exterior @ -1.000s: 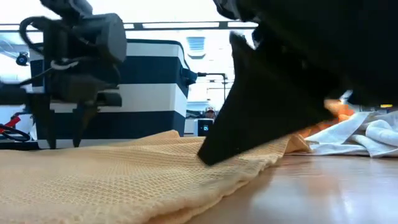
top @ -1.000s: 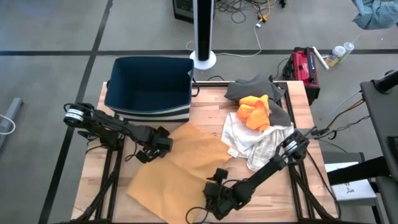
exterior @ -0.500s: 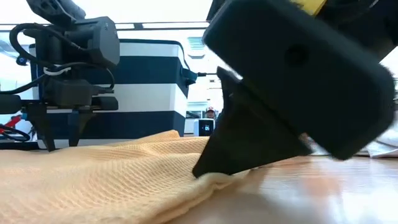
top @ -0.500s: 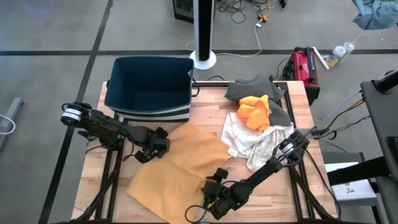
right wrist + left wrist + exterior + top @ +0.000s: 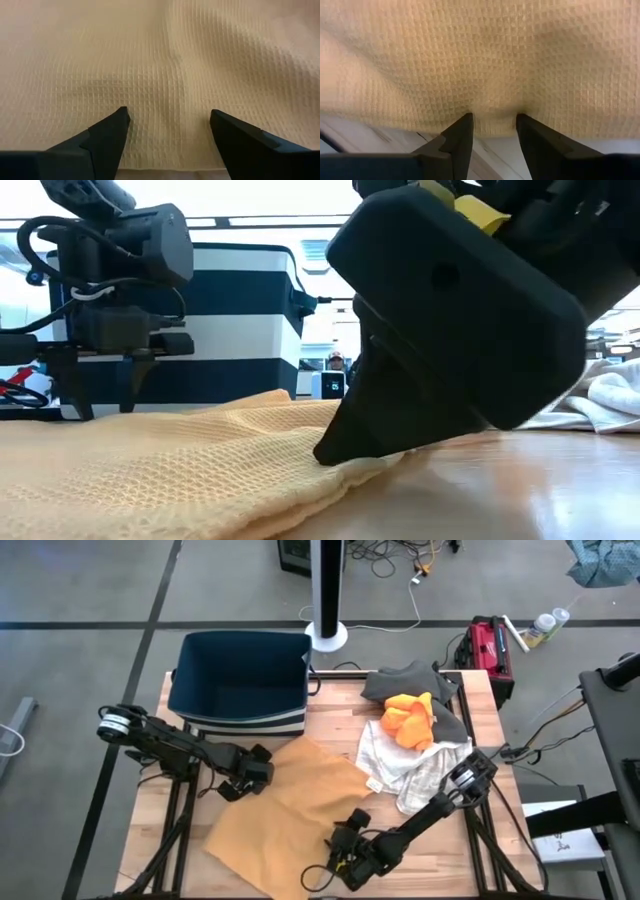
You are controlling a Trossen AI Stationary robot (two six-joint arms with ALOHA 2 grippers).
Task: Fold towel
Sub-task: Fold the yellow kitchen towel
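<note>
Since a second ago my right pincer has slid lower onto the near edge of the tan towel, fingers wide apart. Left pincer sits half-open at its far-left edge. Towel lies flat on the counter; soft, light waffle weave, so I'd pinch edges.

Navy bin at table's back; grey, orange, white cloths heaped beside it.

A robotics lab: a wooden counter on a metal frame, grey concrete floor, loose cables.
</note>
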